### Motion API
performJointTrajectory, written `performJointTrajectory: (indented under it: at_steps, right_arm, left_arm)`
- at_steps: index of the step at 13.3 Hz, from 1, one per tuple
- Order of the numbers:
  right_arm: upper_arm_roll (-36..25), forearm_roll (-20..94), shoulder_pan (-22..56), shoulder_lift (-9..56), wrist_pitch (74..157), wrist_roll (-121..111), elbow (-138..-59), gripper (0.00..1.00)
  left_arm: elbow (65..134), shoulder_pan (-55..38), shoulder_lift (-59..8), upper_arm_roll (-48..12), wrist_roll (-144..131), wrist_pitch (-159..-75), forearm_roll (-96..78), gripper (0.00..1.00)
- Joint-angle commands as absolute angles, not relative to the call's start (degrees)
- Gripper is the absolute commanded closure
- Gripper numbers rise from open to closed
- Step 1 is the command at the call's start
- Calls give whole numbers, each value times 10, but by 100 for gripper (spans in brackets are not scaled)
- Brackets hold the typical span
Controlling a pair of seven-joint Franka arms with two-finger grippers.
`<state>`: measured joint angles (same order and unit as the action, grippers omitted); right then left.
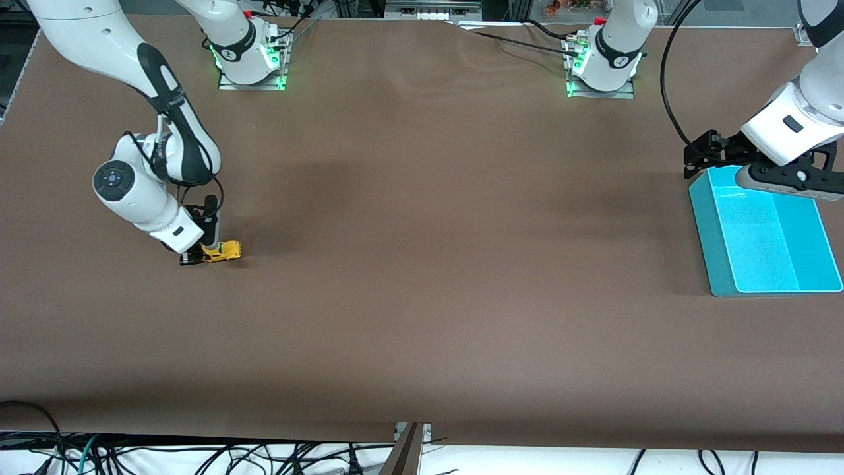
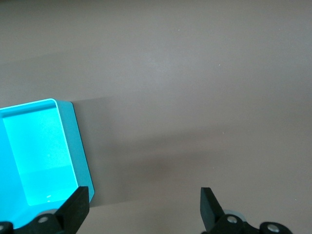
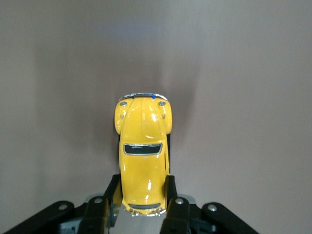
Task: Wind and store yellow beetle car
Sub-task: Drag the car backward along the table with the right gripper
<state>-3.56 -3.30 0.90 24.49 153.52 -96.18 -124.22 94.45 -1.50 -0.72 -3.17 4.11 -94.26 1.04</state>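
Right end effector (image 3: pixel 144 195) clamped on yellow beetle car (image 3: pixel 143 156) on table, left end effector (image 2: pixel 145 207) wide apart over teal bin (image 1: pixel 719 244) edge

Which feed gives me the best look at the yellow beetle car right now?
Right wrist view: the yellow beetle car fills the middle, right gripper shut on its sides. Front view shows it tiny, partly hidden by the gripper. Left wrist view doesn't show it.

teal bin (image 1: pixel 719 254) | on brown table (image 1: pixel 422 277) | left arm's end | seemingly empty
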Motion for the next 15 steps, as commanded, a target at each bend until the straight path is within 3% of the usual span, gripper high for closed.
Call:
performJointTrajectory:
  at_steps: [1, 6, 10, 11, 12, 15]
  right_arm:
    - [-31, -33, -60, 279, 1562, -1029, -1239, 86]
    - [-30, -35, -147, 301, 1567, -1076, -1211, 84]
    - [-28, -33, -156, 311, 1566, -1085, -1197, 81]
    - [-27, -33, -156, 310, 1565, -1085, -1197, 57]
    - [-26, -33, -156, 309, 1564, -1084, -1196, 1]
    - [-18, -33, -156, 303, 1562, -1084, -1196, 0]
  left_arm:
    - [928, -14, -14, -33, 38, -933, 18, 0]
    - [928, -14, -14, -33, 38, -933, 18, 0]
    - [928, -14, -14, -33, 37, -932, 17, 0]
    - [928, -14, -15, -33, 37, -932, 17, 0]
    - [928, -15, -15, -33, 37, -932, 17, 0]
    - [928, -14, -14, -33, 37, -932, 16, 0]
